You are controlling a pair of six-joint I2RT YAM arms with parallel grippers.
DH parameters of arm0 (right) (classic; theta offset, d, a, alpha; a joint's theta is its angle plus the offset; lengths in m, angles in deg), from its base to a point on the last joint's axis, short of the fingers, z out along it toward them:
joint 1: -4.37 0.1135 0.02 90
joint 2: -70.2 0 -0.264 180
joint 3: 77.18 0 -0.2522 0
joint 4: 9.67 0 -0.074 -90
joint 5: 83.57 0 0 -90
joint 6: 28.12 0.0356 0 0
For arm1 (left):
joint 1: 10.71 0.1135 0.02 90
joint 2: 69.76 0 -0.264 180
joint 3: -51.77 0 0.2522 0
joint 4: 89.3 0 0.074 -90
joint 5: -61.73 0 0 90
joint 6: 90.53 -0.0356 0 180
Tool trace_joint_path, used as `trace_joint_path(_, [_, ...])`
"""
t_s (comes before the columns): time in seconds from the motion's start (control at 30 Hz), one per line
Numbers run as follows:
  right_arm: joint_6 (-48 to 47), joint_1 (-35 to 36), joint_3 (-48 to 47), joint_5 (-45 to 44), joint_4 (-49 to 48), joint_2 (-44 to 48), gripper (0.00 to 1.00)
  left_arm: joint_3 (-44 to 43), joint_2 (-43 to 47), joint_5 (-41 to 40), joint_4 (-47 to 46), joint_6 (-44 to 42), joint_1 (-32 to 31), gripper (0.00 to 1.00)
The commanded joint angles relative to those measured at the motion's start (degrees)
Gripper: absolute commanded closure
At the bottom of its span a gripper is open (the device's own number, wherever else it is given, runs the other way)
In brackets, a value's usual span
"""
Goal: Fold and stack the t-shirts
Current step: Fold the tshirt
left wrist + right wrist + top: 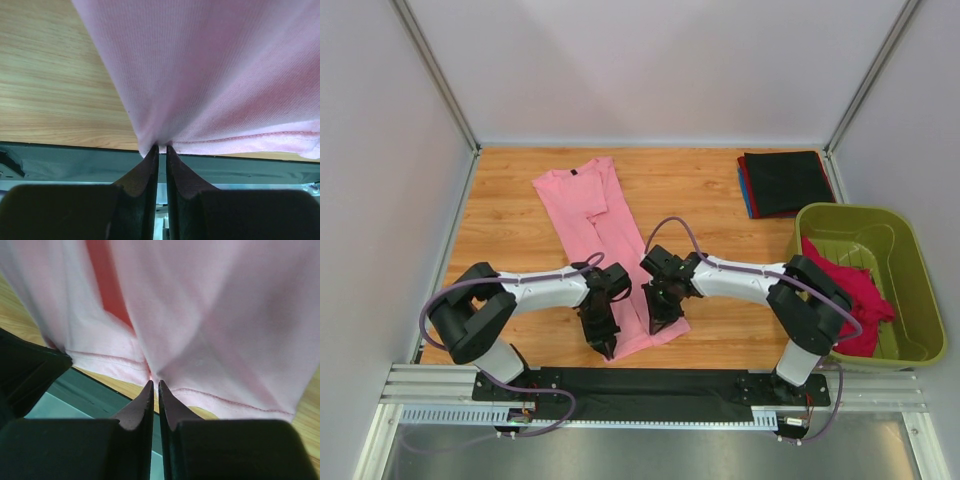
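Note:
A light pink t-shirt (585, 210) lies lengthwise on the wooden table, collar at the far end and hem toward me. My left gripper (606, 346) is shut on the hem's near-left corner; in the left wrist view the pink cloth (215, 75) bunches between the fingertips (162, 146). My right gripper (658, 322) is shut on the hem's middle, where the pink fabric (220, 315) puckers at the tips (155, 381). A folded stack of t-shirts (783, 182), black on top with red and blue edges, sits at the back right. A magenta-red t-shirt (850, 290) lies crumpled in the tub.
An olive-green plastic tub (850, 208) stands at the right edge of the table. A black mat and a metal rail (650, 385) run along the near edge just below both grippers. Grey walls enclose the table on three sides.

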Motion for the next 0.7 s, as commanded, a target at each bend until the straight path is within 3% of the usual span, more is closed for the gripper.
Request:
trace_joint_path(0.0, [0.7,0.3,-2.8,-1.6,0.4,3.2,0.92,0.1,0.1,-0.2,-0.1,1.7,-1.0,0.82])
trace_joint_path(0.27, [-0.3,-0.8,-7.2,-4.3,6.0,5.3,0.90,-5.7,5.9,-1.9,5.7,0.4,-0.3,0.68])
trace_joint_path(0.4, [-1.5,-2.0,-7.7,-5.5,7.1,7.0,0.87,-9.5,7.3,-4.7,11.0,-3.7,4.3,0.66])
trace_joint_path(0.5, [-2.9,-3.3,-8.6,-6.6,8.9,7.3,0.85,-10.1,8.2,-6.7,13.7,-8.9,10.4,0.66])
trace_joint_path(0.67, [-5.8,-9.1,-10.8,-7.2,11.3,7.8,0.78,-13.2,9.9,-13.0,14.0,-18.9,27.1,0.58])
